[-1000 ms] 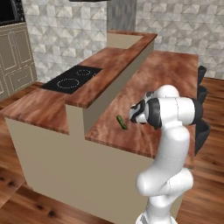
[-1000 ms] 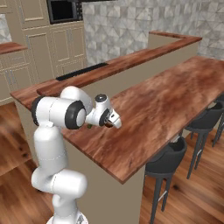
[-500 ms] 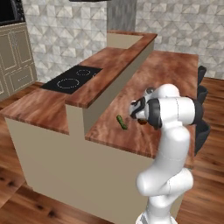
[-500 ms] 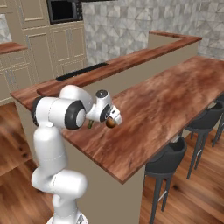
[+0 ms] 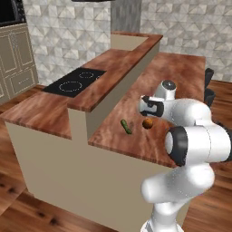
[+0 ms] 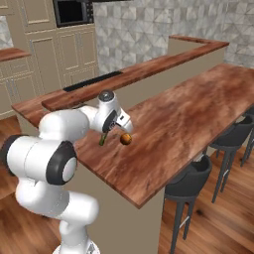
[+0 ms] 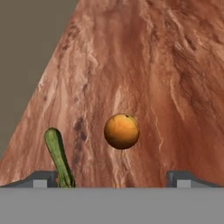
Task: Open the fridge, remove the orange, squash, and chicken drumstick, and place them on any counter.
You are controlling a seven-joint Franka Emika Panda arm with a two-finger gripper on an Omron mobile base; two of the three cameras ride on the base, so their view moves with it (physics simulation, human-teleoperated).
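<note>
Pincer spread wide above the orange on the counter

In the hand view the pincer (image 7: 112, 177) sits at the bottom edge, tips far apart and gripping nothing; the orange (image 7: 121, 131) rests mid-frame on the reddish wood counter (image 7: 144, 65). The squash (image 7: 58, 157) lies at lower left, apart from the orange.

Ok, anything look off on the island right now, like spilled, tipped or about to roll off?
Nothing stands out. The orange and the squash lie apart on the lower level of the counter, both well in from the edge. The gripper is open, with the orange lying free ahead of its fingertips.
</note>
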